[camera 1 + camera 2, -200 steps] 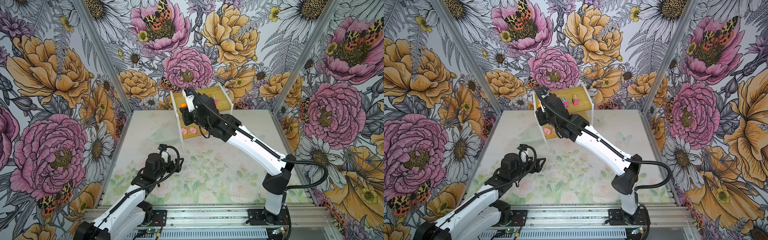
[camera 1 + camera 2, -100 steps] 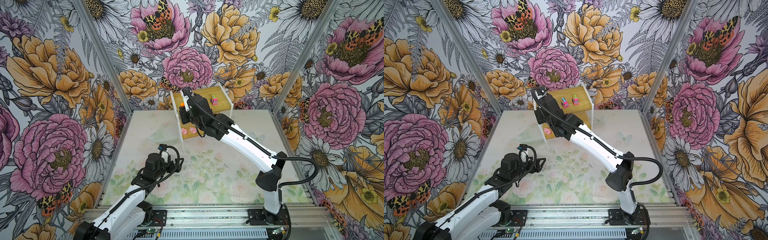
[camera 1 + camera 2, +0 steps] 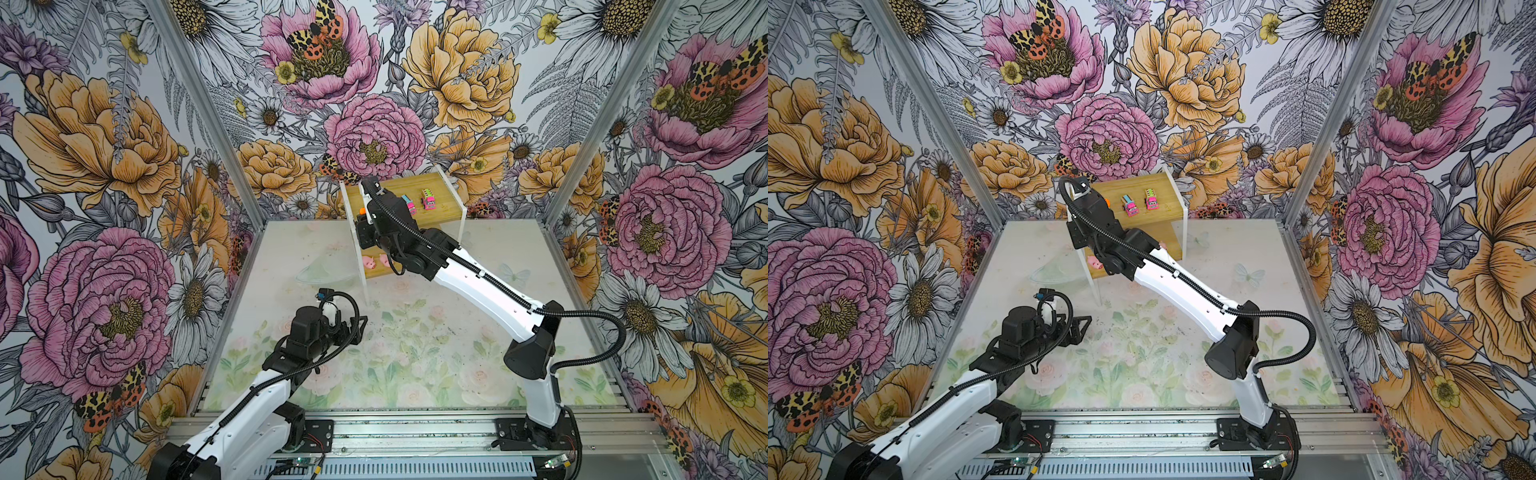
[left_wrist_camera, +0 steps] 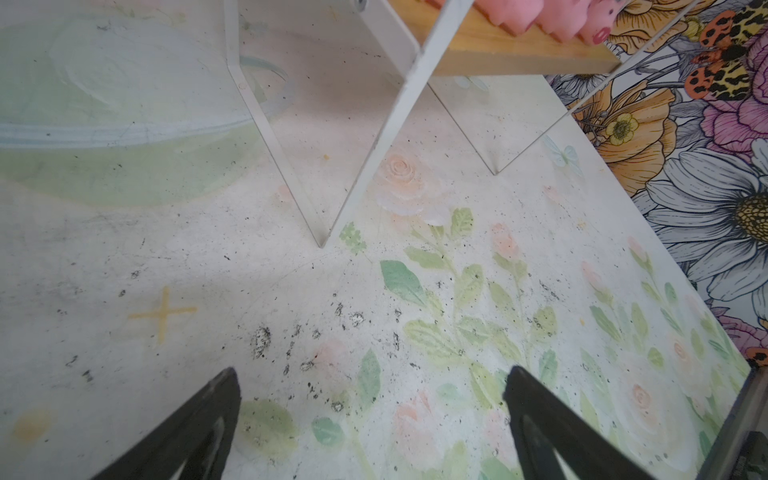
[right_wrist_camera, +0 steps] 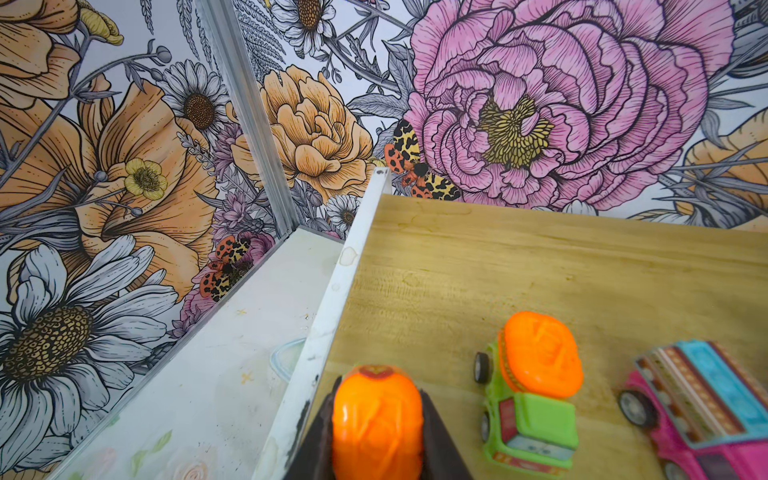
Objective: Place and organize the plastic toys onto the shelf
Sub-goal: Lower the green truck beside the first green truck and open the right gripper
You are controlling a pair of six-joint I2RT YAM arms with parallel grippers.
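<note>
Against the back wall in both top views stands the shelf (image 3: 442, 194): two stepped boards of pale grained bamboo between flat white and clear acrylic panels. Two striped cars (image 3: 428, 200) sit side by side on the upper board; pink pigs (image 3: 368, 262) line the lower one. The right arm stretches long across the table (image 3: 478, 332), wrist bent down over the upper board's left end, with an orange speck at the right gripper (image 3: 363, 211). The left arm is folded low at the near left, its left gripper (image 3: 1084, 323) level above the table.

From the left wrist, the left gripper's (image 4: 372, 376) black tapered fingers stand wide apart and empty above the scuffed floral table; rounded matte pigs (image 4: 540, 14) sit on the board ahead.

From the right wrist, the right gripper (image 5: 378, 399) is clamped narrow on the glossy orange drum of a green truck (image 5: 377, 424) at the board's edge, beside the white panel (image 5: 332, 299); whether its wheels touch cannot be told. A second truck (image 5: 532, 407) stands just beside it, then a striped car (image 5: 702, 411).
</note>
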